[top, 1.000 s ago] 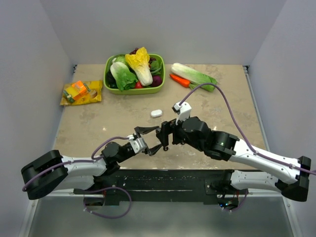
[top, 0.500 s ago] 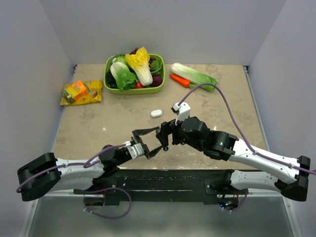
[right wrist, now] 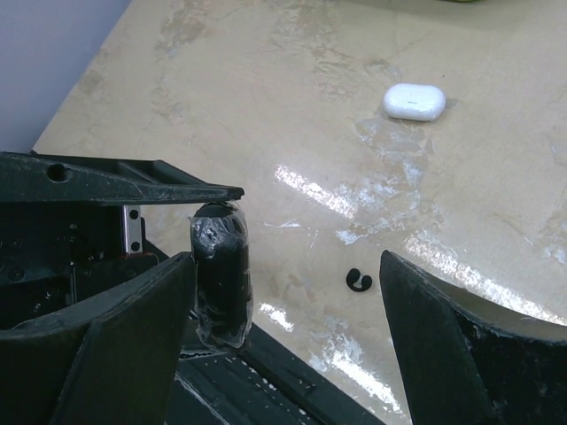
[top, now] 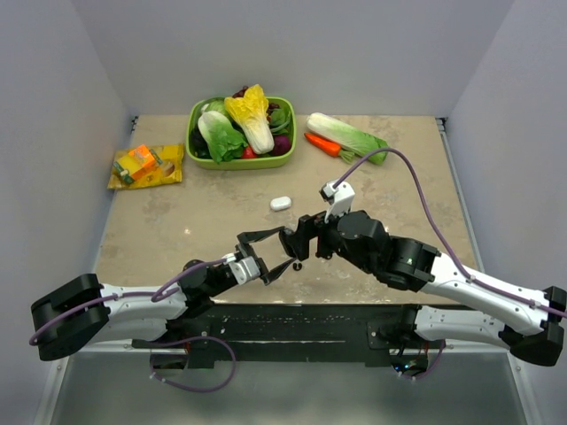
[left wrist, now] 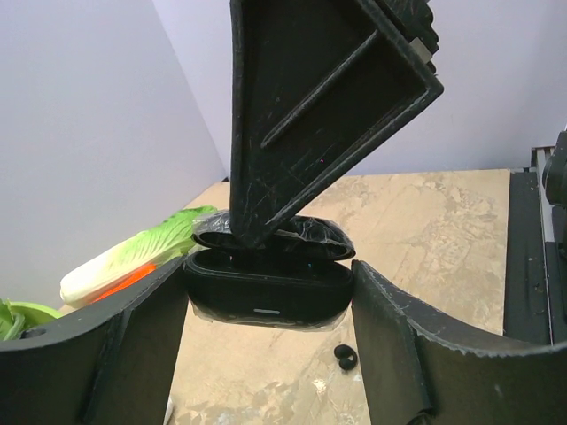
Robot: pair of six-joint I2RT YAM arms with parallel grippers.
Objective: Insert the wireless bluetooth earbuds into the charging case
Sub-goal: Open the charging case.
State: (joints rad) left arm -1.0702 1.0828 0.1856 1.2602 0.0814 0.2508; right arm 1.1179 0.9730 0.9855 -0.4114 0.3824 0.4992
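The left tool (left wrist: pixel 266 282) is clamped on the black charging case (left wrist: pixel 266 297), one finger against each end of it, and holds it clear of the tabletop (top: pixel 204 217) with the lid tipped up. The case has a shiny, crinkled skin (film or tape, hard to say which). The right tool (right wrist: pixel 288 266) stands wide open and holds nothing. In the left wrist view one of its fingers (left wrist: pixel 328 106) comes down onto the raised lid and seems to touch it, though the contact is not clear.

One earbud (right wrist: pixel 358 280) lies loose on the tabletop beneath the held case, in the gap between the right tool's spread fingers and nearer the one farther from the case.

Beyond both tools, well apart from them, a small white case (top: pixel 281 203) rests on the tabletop. Farther back are a green bowl (top: pixel 239 165) heaped with vegetables, a cabbage (top: pixel 347 135) with a carrot (top: pixel 322 143) just beside it, and an orange snack packet (top: pixel 146 166) out past the left tool.
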